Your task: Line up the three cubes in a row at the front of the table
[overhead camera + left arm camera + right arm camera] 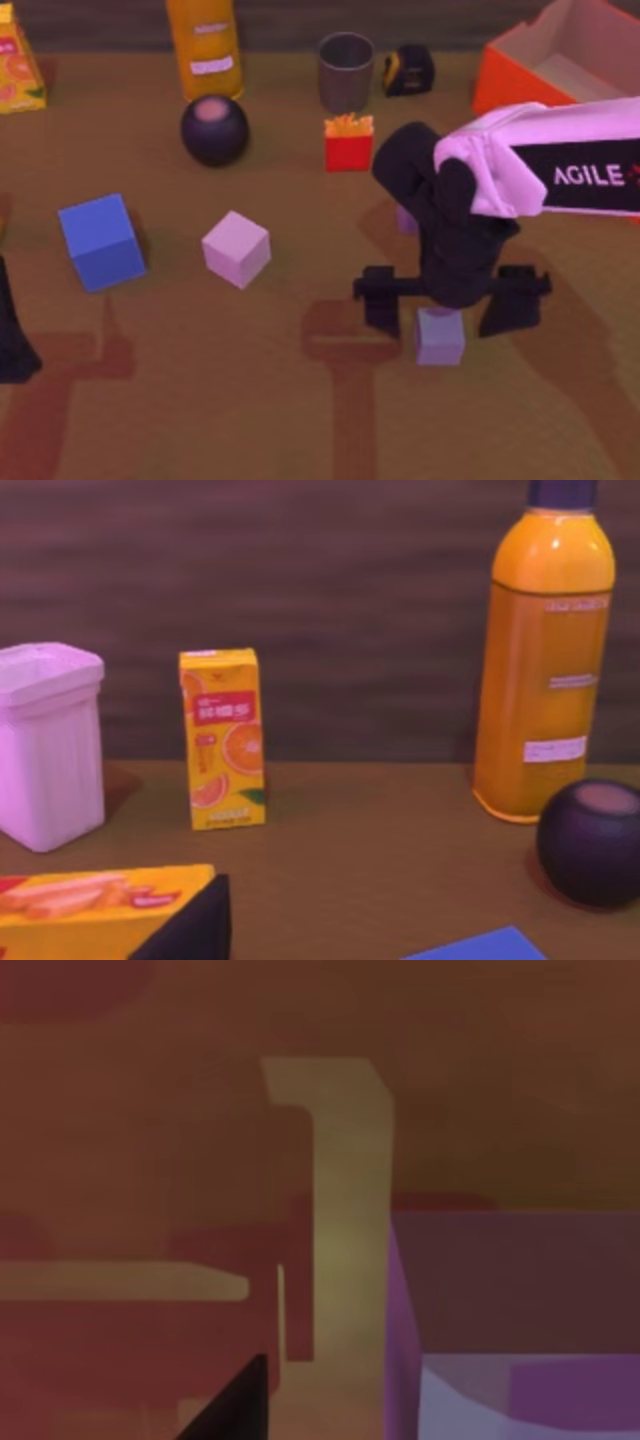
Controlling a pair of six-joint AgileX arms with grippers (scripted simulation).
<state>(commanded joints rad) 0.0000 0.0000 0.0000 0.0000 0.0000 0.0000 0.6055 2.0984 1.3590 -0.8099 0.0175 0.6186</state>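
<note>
The largest cube, blue (100,240), sits at the table's (300,420) left; one corner of it shows in the left wrist view (480,948). A medium white cube (237,248) stands just right of it, tinted pink. The smallest cube (440,337), pale grey-blue, rests right of centre toward the front. My right gripper (441,322) hangs directly over this cube, open, with one finger (380,300) on each side and a gap to each. The right wrist view shows that cube (520,1370) close up beside one dark fingertip (235,1410). My left gripper (10,340) is parked at the left edge, open and empty.
Along the back stand a juice carton (15,70), an orange bottle (205,45), a black ball (214,130), a grey cup (346,70), a red fries box (348,142), a dark tape measure (408,70) and an orange shoebox (500,75). A pale tub (45,745) shows in the left wrist view.
</note>
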